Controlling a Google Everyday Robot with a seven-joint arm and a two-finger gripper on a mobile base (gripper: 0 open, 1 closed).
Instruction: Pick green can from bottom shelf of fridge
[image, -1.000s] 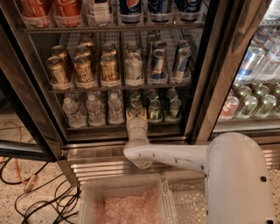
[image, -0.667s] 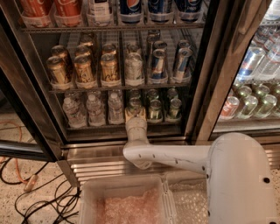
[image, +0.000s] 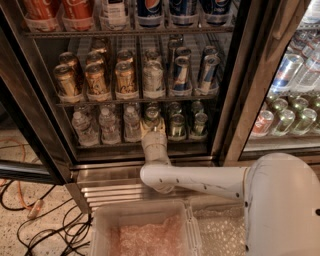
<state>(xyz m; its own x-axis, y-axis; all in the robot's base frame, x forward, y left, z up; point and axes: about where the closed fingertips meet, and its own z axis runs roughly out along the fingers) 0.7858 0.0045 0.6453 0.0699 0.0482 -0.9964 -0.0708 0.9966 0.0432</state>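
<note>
The fridge (image: 235, 100) stands open in front of me. On its bottom shelf (image: 200, 141) several green cans stand in the right half: one (image: 151, 116) right behind my gripper, one (image: 176, 125) beside it and one (image: 199, 123) further right. My gripper (image: 153, 129) reaches into the bottom shelf from my white arm (image: 195, 181) and sits right at the leftmost green can, partly hiding it. I cannot see whether it touches the can.
Clear water bottles (image: 107, 125) fill the left of the bottom shelf. Gold-brown cans (image: 95, 77) and blue-silver cans (image: 181, 75) stand on the rack above. A clear bin (image: 100, 220) sits below. The open door (image: 25, 170) and floor cables (image: 30, 210) lie left. A second cooler (image: 290, 115) stands right.
</note>
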